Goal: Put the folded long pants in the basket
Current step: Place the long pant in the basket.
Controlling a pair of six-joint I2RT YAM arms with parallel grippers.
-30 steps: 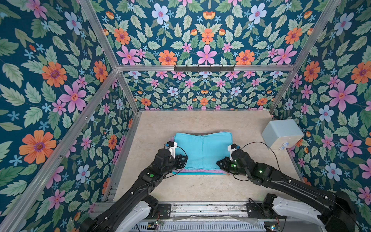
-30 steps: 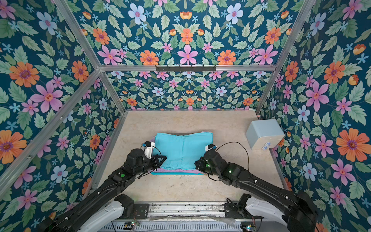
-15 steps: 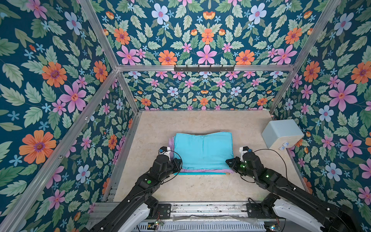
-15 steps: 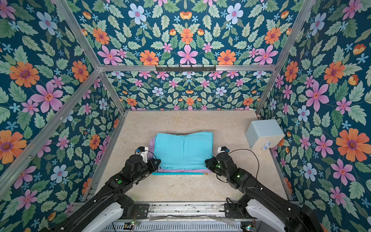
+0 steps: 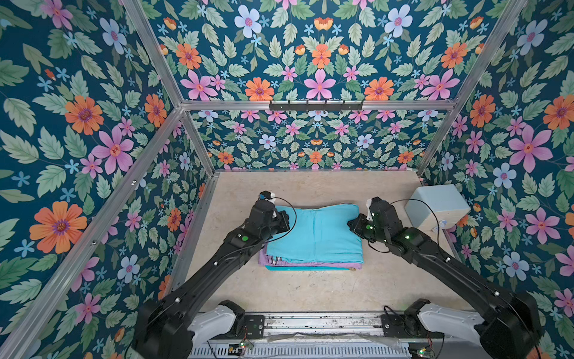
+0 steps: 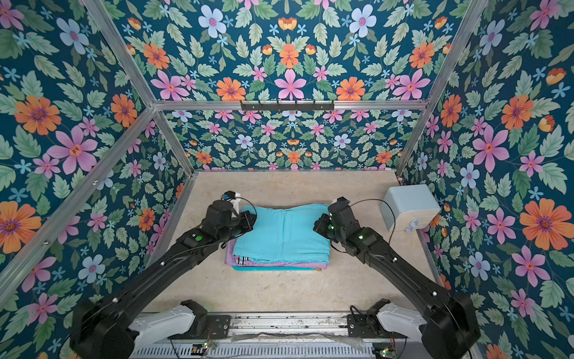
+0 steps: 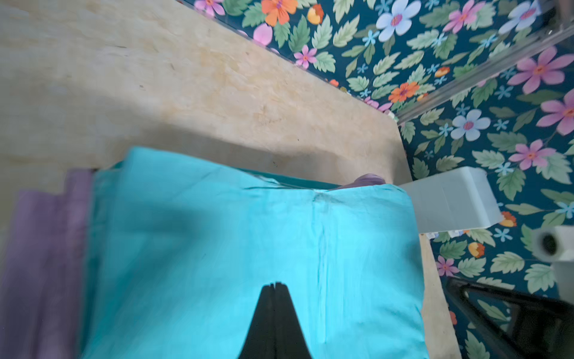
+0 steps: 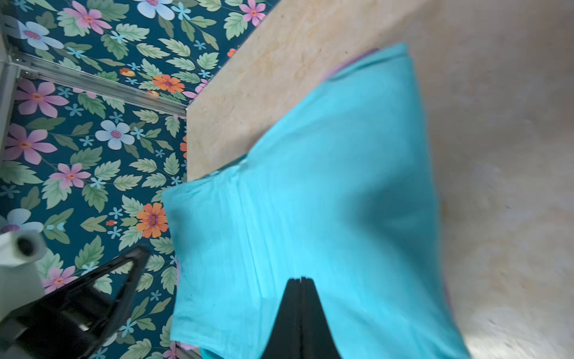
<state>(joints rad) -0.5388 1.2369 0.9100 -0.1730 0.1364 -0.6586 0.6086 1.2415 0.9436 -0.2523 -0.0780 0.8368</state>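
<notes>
The left gripper (image 7: 275, 284) and right gripper (image 8: 300, 278) each have their jaws pressed together on nothing, with the tips over opposite side edges of the turquoise pants (image 5: 316, 233). That pair tops a stack, with lilac pants (image 7: 40, 248) beneath it. The stack sits in the basket (image 5: 307, 268), whose rim barely shows.

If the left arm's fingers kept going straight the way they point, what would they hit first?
Probably the turquoise pants lying on top: the shut left fingers point low across that cloth, though their height above it is unclear.
</notes>
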